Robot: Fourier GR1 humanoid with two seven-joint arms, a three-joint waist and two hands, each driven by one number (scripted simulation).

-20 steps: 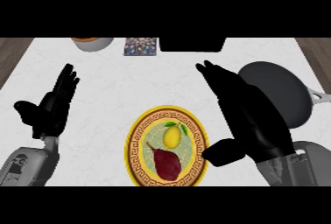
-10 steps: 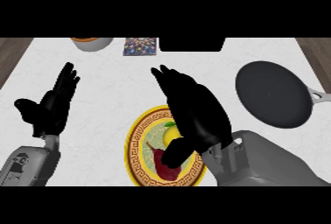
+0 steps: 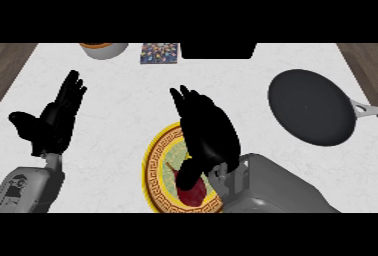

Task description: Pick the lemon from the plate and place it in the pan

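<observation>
no text can be read; the print on the small packet (image 3: 159, 52) by the far edge is illegible

Pan (image 3: 310, 107) lies right of plate (image 3: 152, 170) (well apart).

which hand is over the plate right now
The right hand: it reaches out over the yellow-rimmed plate, hiding much of it. The left hand rests open at the view's left, apart from the plate.
</observation>
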